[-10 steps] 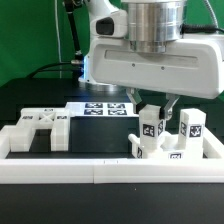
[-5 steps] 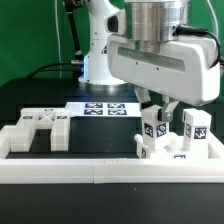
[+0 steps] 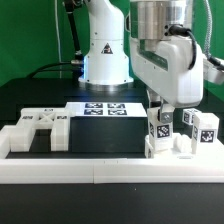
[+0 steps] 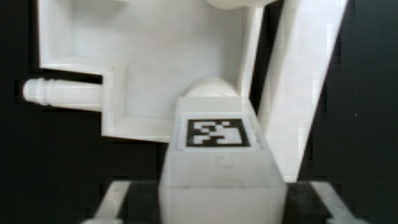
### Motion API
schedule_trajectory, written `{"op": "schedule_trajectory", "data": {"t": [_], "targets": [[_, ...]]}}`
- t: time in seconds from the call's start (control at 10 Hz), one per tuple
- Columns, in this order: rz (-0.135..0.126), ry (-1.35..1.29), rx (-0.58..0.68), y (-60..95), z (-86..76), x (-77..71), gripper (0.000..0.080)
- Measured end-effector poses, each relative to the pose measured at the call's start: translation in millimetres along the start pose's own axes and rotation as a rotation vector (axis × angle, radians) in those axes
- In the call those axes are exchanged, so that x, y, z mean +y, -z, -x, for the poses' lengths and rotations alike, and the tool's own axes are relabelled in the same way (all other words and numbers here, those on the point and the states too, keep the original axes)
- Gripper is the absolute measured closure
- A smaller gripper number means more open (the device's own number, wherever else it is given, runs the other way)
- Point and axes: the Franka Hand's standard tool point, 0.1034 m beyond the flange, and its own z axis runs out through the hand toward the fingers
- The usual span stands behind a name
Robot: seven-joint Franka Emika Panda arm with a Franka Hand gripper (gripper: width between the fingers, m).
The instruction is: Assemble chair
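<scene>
My gripper (image 3: pixel 160 112) is at the exterior view's right, just behind the front rail, shut on a white chair post (image 3: pixel 158 132) with a square tag. In the wrist view the tagged post (image 4: pixel 217 150) stands between my two fingers (image 4: pixel 128 200), which press its sides. Beyond it lies a white chair piece with a round peg (image 4: pixel 143 80). A second tagged chair piece (image 3: pixel 205 128) stands just to the exterior view's right of the held post. A chunky white chair slab (image 3: pixel 40 128) lies at the exterior view's left.
The long white border rail (image 3: pixel 100 172) runs along the front and turns back at both ends. The marker board (image 3: pixel 105 108) lies flat behind the middle. The arm's base (image 3: pixel 105 55) stands at the back.
My gripper has moved toward the exterior view's right with the post in it, and the wrist has turned. The slab at the left has not moved.
</scene>
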Motion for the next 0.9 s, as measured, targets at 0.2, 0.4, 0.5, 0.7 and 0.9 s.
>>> {"op": "schedule_trajectory", "data": {"t": [0.2, 0.4, 0.5, 0.7, 0.9], "targets": [[-0.004, -0.144, -0.007, -0.3, 4.0, -0.9, 0.0508], [-0.008, -0.257, -0.01, -0.5, 5.2, -1.8, 0.0508], [-0.008, -0.315, -0.012, -0.6, 6.3, -2.0, 0.0508], [-0.01, -0.345, -0.012, -0.6, 6.7, -2.4, 0.0508], [-0.011, -0.317, -0.012, -0.7, 7.1, -2.6, 0.0506]]}}
